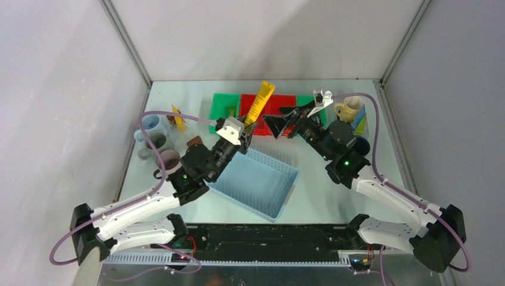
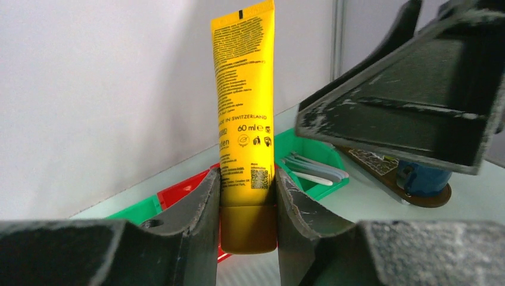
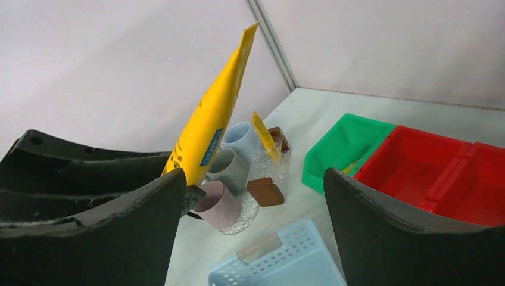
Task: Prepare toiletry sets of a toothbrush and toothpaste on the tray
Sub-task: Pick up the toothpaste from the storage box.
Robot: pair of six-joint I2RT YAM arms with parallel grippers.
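My left gripper (image 1: 245, 132) (image 2: 247, 179) is shut on a yellow toothpaste tube (image 1: 262, 100) (image 2: 244, 107) near its cap end, holding it upright above the bins. My right gripper (image 1: 286, 119) (image 3: 256, 179) stands open right beside it; the tube (image 3: 211, 122) rises just past its left finger, not between the jaws. Pale toothbrushes (image 2: 315, 170) lie in a green bin (image 2: 324, 156). The dark brown tray (image 2: 381, 164) carries a dark blue mug (image 2: 424, 179). A cream mug (image 1: 348, 108) stands at the back right.
Green and red bins (image 1: 280, 106) line the back. A light blue perforated basket (image 1: 259, 179) sits in the middle. At the left, pale blue (image 3: 241, 138), grey (image 3: 228, 168) and pink (image 3: 219, 205) mugs stand on a clear textured dish with a small yellow tube (image 3: 263, 132).
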